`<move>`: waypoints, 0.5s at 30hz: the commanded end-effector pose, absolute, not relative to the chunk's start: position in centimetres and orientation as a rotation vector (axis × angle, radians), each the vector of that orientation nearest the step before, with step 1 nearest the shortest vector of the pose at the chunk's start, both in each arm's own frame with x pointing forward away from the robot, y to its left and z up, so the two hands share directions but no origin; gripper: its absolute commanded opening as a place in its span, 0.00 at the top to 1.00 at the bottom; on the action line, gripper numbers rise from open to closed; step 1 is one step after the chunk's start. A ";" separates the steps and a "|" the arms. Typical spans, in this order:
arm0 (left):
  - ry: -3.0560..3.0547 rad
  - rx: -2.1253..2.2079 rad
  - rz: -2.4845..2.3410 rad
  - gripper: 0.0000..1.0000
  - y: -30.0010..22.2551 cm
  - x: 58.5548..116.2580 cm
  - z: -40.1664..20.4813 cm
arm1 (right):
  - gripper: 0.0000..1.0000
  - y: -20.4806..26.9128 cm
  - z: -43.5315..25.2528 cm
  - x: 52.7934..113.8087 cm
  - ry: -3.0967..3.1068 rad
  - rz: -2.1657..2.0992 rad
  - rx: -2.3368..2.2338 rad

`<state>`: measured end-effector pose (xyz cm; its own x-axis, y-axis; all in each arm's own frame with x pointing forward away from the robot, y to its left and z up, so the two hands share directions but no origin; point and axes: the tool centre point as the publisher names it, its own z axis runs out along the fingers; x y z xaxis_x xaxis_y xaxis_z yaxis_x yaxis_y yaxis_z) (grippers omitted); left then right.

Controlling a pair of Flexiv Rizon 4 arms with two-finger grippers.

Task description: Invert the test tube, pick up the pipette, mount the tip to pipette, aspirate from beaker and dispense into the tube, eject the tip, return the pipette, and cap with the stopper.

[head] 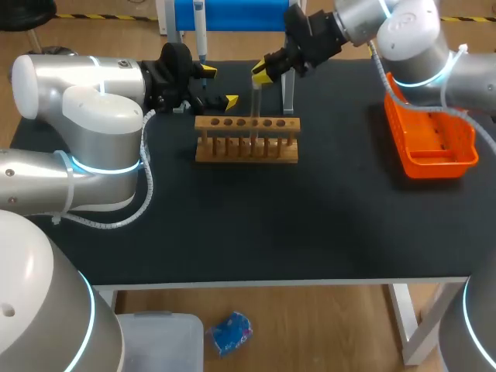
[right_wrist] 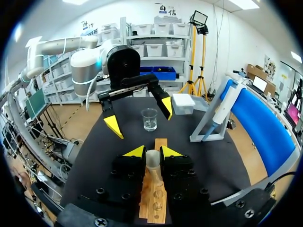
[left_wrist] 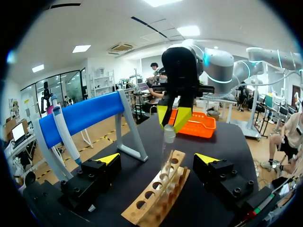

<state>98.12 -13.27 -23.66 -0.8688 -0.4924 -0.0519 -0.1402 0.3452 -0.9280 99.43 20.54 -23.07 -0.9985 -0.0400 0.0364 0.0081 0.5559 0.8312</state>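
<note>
The test tube [head: 256,108] is clamped by the right end effector [head: 262,74] at the wooden rack [head: 246,147]; the left end effector [head: 219,86] is held apart alongside, near a beaker [right_wrist: 149,119].

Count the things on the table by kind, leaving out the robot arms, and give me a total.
test tube: 1
wooden rack: 1
glass beaker: 1
pipette: 1
blue stand: 1
orange basket: 1
white box: 1
Total: 7

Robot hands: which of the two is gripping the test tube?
The right hand: shut on the test tube at the wooden rack. The left hand is open and empty.
</note>
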 end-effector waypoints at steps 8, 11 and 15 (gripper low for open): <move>2.287 -0.560 -1.534 0.00 -13.3 98.2 -23.8 | 1.00 20.4 -24.0 99.5 -2.723 -1.445 0.014; 2.287 -0.560 -1.534 0.00 -13.3 98.2 -23.8 | 1.00 20.4 -24.4 99.4 -2.723 -1.442 0.011; 2.287 -0.560 -1.534 0.00 -13.3 98.2 -23.8 | 1.00 20.4 -24.7 99.4 -2.722 -1.439 0.006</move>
